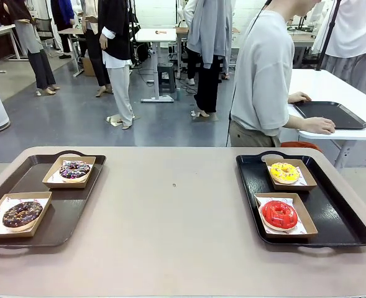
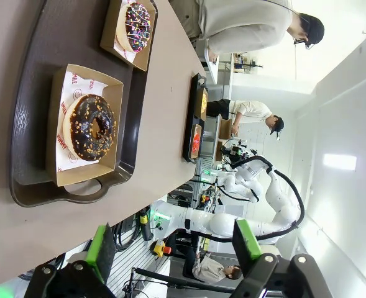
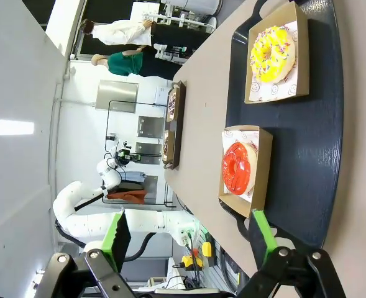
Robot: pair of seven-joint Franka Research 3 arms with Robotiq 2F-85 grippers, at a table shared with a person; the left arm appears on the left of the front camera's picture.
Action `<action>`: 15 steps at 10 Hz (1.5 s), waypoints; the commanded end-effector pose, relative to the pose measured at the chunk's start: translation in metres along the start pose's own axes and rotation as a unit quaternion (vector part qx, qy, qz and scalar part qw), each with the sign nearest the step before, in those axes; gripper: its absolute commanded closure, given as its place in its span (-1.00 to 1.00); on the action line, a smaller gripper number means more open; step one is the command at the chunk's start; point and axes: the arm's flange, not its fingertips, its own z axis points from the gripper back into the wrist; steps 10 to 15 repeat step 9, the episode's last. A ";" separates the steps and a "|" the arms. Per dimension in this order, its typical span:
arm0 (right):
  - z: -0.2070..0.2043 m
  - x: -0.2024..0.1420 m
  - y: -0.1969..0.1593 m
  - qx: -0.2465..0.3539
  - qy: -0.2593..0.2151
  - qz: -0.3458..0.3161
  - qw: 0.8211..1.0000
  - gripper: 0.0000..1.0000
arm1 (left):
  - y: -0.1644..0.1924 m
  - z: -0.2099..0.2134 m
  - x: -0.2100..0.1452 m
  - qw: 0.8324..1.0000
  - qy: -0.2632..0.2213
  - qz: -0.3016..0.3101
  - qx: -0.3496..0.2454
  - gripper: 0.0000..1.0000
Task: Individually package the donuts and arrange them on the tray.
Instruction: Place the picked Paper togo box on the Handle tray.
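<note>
Four donuts lie in open brown cardboard boxes, two to a tray. The brown tray (image 1: 86,192) on the left holds a chocolate donut with pale bits (image 1: 22,213) (image 2: 91,127) near me. Behind it lies a dark donut with coloured sprinkles (image 1: 75,170) (image 2: 137,26). On the black tray (image 1: 338,217) at the right are a red donut (image 1: 279,215) (image 3: 238,167) near me and a yellow donut (image 1: 284,172) (image 3: 271,53) behind. My left gripper (image 2: 173,245) hangs open off the table's near edge, short of the brown tray (image 2: 27,124). My right gripper (image 3: 189,236) is open too, short of the black tray (image 3: 313,155).
The tan table (image 1: 176,205) is bare between the two trays. Beyond its far edge a person (image 1: 263,74) stands turned to a white side table with another black tray (image 1: 332,115). More people stand farther back.
</note>
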 end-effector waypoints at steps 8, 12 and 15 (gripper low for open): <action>0.001 -0.002 -0.001 -0.001 0.004 -0.001 1.000 -1.00 | -0.001 0.002 -0.001 1.000 -0.003 -0.003 -0.002 -1.00; 0.001 -0.002 -0.001 -0.001 0.004 -0.001 1.000 -1.00 | -0.001 0.002 -0.001 1.000 -0.003 -0.003 -0.002 -1.00; 0.001 -0.002 -0.001 -0.001 0.004 -0.001 1.000 -1.00 | -0.001 0.002 -0.001 1.000 -0.003 -0.003 -0.002 -1.00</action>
